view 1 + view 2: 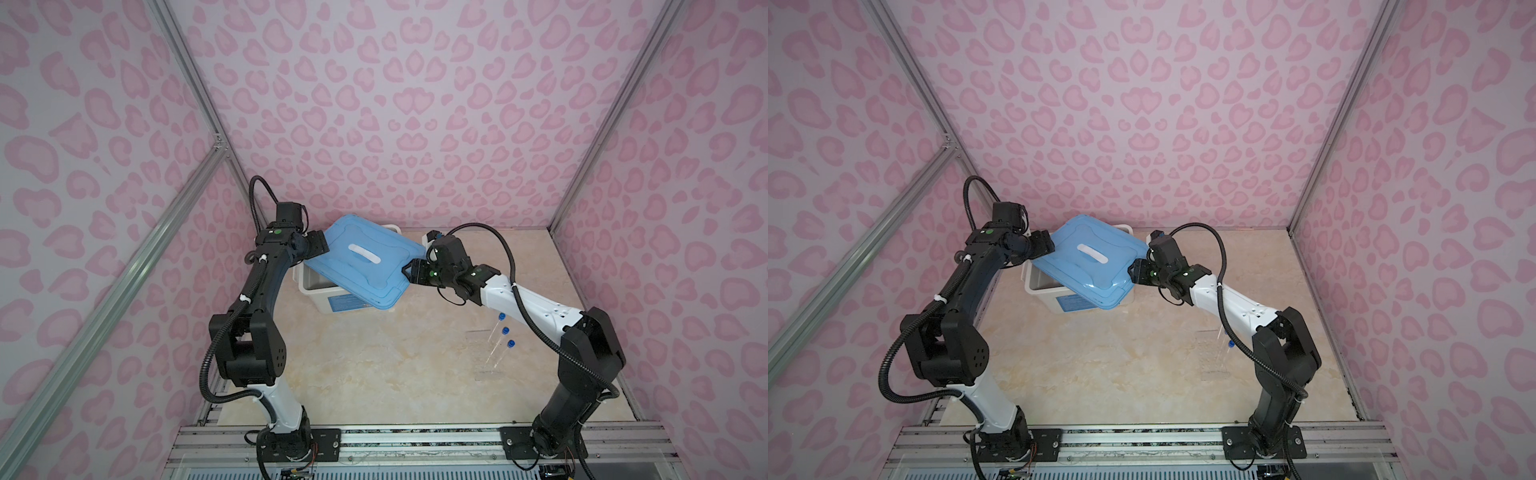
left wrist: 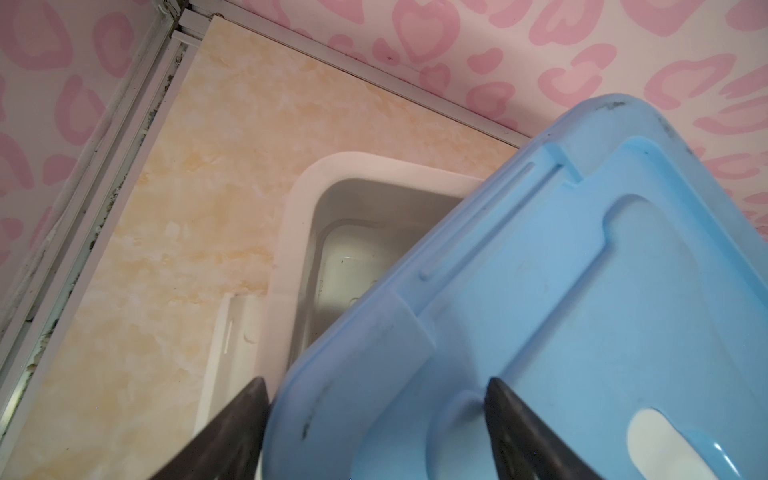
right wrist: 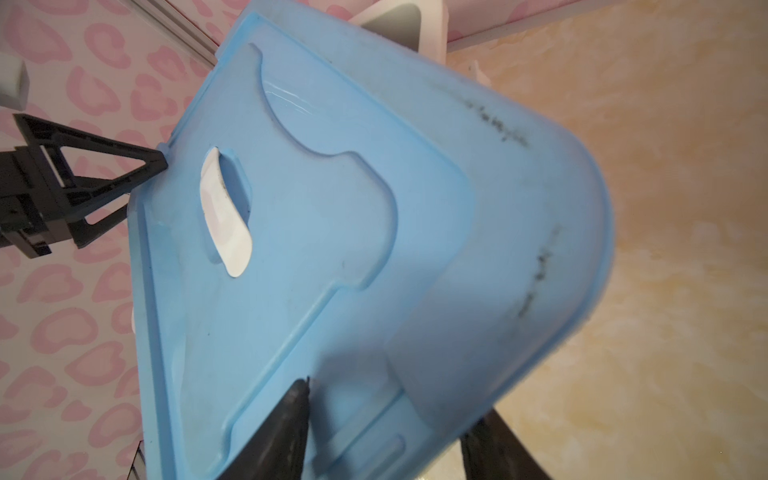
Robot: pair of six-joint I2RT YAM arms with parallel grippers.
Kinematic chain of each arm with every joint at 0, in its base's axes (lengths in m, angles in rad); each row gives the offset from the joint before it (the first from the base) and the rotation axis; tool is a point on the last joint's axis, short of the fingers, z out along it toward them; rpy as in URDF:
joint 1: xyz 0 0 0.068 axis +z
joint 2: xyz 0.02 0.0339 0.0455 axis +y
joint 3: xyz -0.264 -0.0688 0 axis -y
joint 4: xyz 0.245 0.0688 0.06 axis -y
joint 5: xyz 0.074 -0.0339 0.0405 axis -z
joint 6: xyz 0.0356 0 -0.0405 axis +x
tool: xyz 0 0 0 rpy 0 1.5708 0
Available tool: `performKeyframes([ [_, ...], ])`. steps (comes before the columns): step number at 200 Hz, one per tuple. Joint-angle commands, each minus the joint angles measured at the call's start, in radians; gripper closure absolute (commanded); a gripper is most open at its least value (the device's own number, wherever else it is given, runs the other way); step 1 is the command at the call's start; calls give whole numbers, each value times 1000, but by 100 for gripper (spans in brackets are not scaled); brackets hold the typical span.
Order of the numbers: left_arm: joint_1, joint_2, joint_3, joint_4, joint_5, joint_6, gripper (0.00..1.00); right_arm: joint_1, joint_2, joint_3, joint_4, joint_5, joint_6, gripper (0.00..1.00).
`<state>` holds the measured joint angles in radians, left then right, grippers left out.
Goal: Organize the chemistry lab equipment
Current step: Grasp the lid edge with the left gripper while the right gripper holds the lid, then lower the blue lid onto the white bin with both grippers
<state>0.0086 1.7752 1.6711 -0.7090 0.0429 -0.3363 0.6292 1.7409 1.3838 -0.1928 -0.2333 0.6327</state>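
**Blue lid held askew over the white bin; tubes stand in their rack**

In both top views the blue lid sits tilted and turned across the white bin at the back of the table. The bin's left-front corner is open to view. The left gripper meets the lid's left end and the right gripper its right end.

The left wrist view adds detail the top views lack. The lid's end lies between the left gripper's fingers, one over the blue surface and one at the rim, with the jaws set wide. The bin's pale inside shows beneath.

The right wrist view shows the right gripper's fingers on either side of the lid's near edge, one on top and one under. Whether they press on it, I cannot tell. Only this view shows dark scuffs along the lid's rim and the left gripper's fingertip touching the far edge.

The three blue-capped tubes stand in the clear rack at the table's right, under the right forearm and well apart from the bin. In a top view all three caps show. In a top view the arm's cable hides all but one cap. Neither wrist view takes them in.
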Motion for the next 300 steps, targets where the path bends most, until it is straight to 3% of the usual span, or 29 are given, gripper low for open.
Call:
performKeyframes([
  [1,1,-30,-16,9,4,-2,18,-13,4,7,28,1,-24,48],
  [68,7,-46,-33,5,-53,-6,18,-55,110,143,-7,-66,-48,50],
  [147,21,-56,-35,9,-84,-3,11,-100,195,196,-8,-81,-53,50],
  [183,29,-16,-31,84,-59,16,2,-94,240,260,-56,-109,-104,50],
  [205,33,41,27,78,-2,42,8,-90,251,272,-65,-87,-110,50],
  [235,35,79,45,42,-29,57,16,-94,287,311,-105,-63,-111,53],
  [270,34,46,6,37,-10,35,25,-76,314,357,-139,-21,-123,56],
  [300,34,-34,-89,50,-2,10,26,-75,345,422,-213,10,-137,57],
])
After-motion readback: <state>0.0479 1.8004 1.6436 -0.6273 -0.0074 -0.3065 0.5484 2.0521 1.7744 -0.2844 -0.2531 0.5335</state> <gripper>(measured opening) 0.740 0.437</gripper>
